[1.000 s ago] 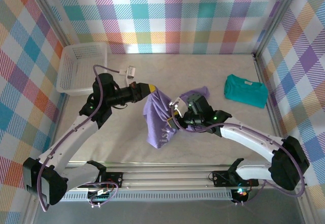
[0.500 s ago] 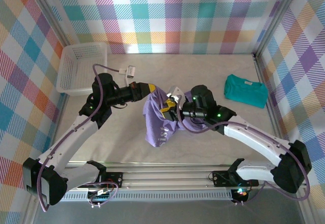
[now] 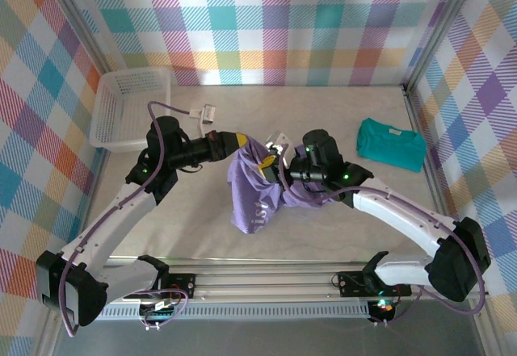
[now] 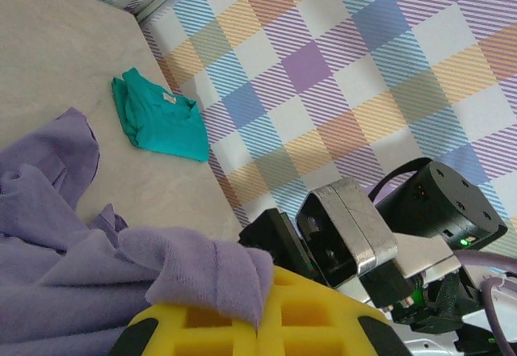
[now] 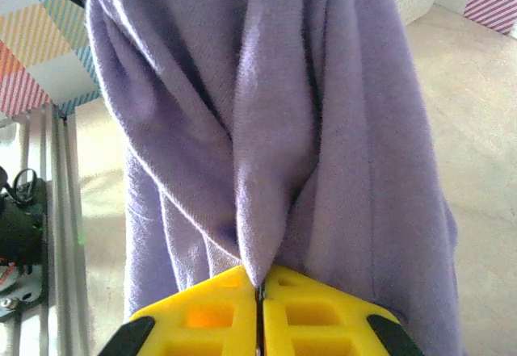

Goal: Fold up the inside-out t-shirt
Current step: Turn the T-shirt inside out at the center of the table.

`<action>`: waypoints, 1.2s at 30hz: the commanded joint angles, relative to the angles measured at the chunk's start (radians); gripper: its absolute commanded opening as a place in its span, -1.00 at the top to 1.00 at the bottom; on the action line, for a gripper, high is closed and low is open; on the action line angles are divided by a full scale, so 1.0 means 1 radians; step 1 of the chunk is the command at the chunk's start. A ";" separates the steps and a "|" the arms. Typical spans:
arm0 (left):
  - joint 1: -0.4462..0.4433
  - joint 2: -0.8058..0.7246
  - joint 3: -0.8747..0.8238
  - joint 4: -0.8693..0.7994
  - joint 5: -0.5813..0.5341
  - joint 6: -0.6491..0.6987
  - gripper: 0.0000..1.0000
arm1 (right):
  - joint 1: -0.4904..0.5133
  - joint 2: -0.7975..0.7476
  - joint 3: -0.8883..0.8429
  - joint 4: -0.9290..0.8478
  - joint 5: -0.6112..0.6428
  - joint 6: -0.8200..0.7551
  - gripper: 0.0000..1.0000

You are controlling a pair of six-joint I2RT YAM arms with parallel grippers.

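Note:
The inside-out t-shirt [image 3: 252,193], lavender, hangs bunched above the middle of the table, its right part trailing on the surface. My left gripper [image 3: 242,141] is shut on the shirt's top edge; in the left wrist view a purple fold [image 4: 194,267] is pinched between the yellow fingers of the left gripper [image 4: 260,312]. My right gripper [image 3: 271,165] sits just right of it, against the cloth. In the right wrist view the right gripper [image 5: 260,291] has its yellow jaws closed on a vertical fold of the t-shirt [image 5: 266,130].
A folded teal t-shirt [image 3: 391,144] lies at the right of the table, also seen as a teal t-shirt [image 4: 161,126] from the left wrist. A white basket [image 3: 129,106] stands at the back left. Checked walls surround the table.
My right gripper has moved up and left, closer to the left gripper, and has closed on a fold of the shirt. The left arm has held still.

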 commanded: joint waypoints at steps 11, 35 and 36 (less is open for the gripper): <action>0.012 -0.032 -0.006 0.008 0.018 0.021 1.00 | -0.026 0.046 0.084 -0.043 -0.120 0.054 0.51; -0.009 0.002 0.126 -0.529 -0.722 0.351 0.39 | -0.143 0.060 0.139 0.274 -0.518 0.494 1.00; -0.016 -0.040 0.100 -0.524 -0.731 0.350 0.21 | -0.148 0.066 0.145 0.276 -0.493 0.511 1.00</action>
